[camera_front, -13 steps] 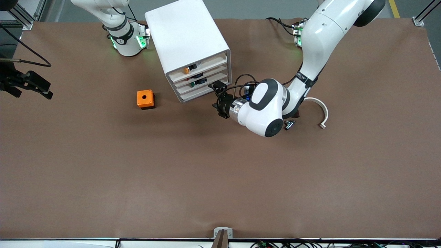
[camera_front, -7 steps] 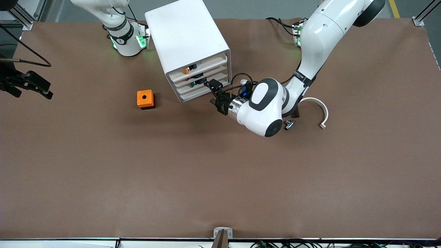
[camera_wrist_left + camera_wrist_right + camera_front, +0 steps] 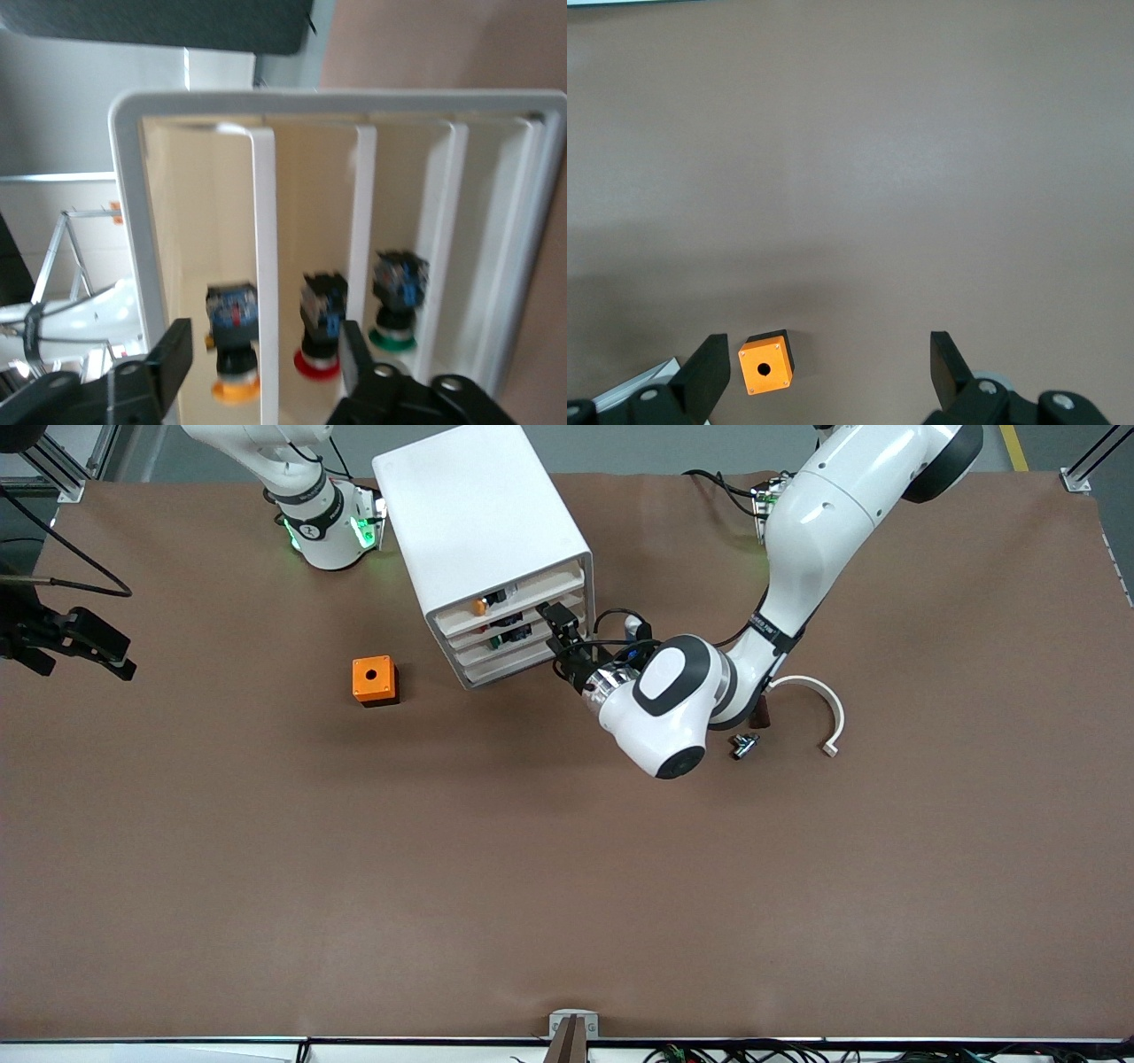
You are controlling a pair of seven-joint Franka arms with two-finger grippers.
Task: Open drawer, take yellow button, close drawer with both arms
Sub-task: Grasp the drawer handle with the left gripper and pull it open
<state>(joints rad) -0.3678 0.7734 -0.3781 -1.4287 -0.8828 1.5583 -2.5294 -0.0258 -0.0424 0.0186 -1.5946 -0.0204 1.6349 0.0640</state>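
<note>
Four shallow drawers face the front camera from the white cabinet (image 3: 483,540), and the topmost drawer (image 3: 514,598) is the one to open. Nearest of the working parts, the left gripper (image 3: 560,631) is at the cabinet front, its fingers (image 3: 173,354) apart on either side of that drawer's front lip (image 3: 264,266), not yet clamped on it. That thin plastic lip is the place to grip; the drawer looks light, stiff and smooth, so it is likely to slide easily and the whole cabinet could shift if pulled hard. Inside the drawer sits the button (image 3: 479,607), orange cap pointing sideways along the drawer. It looks small, rigid and light; a grip across the black and blue body (image 3: 232,310) seems safer than one on the rounded cap. The right gripper (image 3: 828,363) waits, fingers wide apart and empty, high over the table, to the left of the orange cube (image 3: 766,361) in the front view.
</note>
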